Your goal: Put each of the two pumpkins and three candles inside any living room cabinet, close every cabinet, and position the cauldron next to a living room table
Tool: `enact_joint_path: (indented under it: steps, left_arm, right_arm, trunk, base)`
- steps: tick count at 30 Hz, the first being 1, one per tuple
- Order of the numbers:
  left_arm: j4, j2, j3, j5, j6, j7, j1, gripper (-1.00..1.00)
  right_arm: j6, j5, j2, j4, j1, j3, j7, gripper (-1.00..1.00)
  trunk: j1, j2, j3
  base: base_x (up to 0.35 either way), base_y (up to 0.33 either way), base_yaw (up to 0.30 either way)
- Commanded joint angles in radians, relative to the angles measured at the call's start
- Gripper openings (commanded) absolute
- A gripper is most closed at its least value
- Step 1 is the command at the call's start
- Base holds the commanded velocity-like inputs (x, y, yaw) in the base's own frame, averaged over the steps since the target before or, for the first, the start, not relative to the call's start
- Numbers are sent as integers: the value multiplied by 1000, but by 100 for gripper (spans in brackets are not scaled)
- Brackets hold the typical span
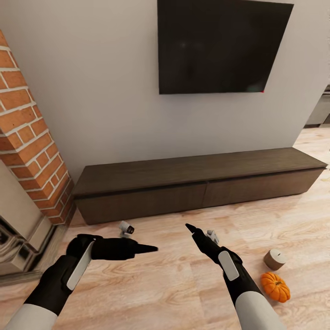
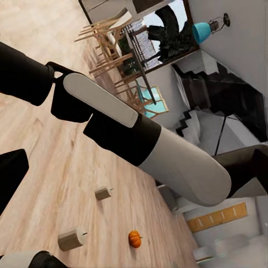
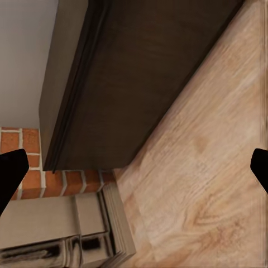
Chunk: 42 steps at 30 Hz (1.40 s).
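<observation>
Wall: pale grey, carrying a dark television (image 1: 223,46) above the cabinet.
Floor (image 1: 174,284): light wooden boards.
Cabinet (image 1: 197,183): long, low, dark brown, standing against the wall; both drawer fronts flush and closed.
Fireplace (image 1: 27,151): red brick column beside the cabinet's left end.
Left pincer (image 1: 145,249): held above the floor, pointing toward the right arm; whether wide or narrow cannot be told.
Right pincer (image 1: 190,228): held above the floor before the cabinet; dark tips at opposite picture edges in the right wrist view, so wide, holding nothing.
Pumpkin (image 1: 275,287): orange, on the floor beside the right forearm.
Candle (image 1: 275,259): beige, on the floor just beside the pumpkin, nearer the cabinet.
Second candle (image 2: 103,193): on the floor, apart from the first, in the left wrist view.
</observation>
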State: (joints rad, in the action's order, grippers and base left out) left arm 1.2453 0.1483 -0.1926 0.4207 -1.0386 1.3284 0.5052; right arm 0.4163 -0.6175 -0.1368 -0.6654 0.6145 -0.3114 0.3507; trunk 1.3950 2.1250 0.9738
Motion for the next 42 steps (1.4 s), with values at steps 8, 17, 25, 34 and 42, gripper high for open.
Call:
enact_joint_path:
  steps: [8,17,25,34,42]
  left_arm:
    - [5,-3,1,7,-9,5,-2,100]
    - [0,3,4,12,-9,9,-3,100]
    - [-3,2,4,12,-9,8,-3,100]
    - [-4,2,3,11,-9,8,-3,100]
    - [-5,2,2,10,-9,8,-3,100]
  right_arm:
    - [0,-7,-2,0,1,-6,6,100]
    - [-5,-7,-3,-2,1,-5,11,100]
    - [-6,-12,-3,-2,1,1,17,100]
    - [-8,-19,-3,-3,1,2,22,100]
    - [-8,-19,-3,-2,1,2,22,100]
  trunk:
    - [0,0,1]
    - [0,0,1]
    - [0,0,1]
    - [0,0,1]
    - [0,0,1]
  base:
    - [33,-163,0]
    - [206,78,0]
    - [289,202,0]
    - [227,154,0]
    - [81,9,0]
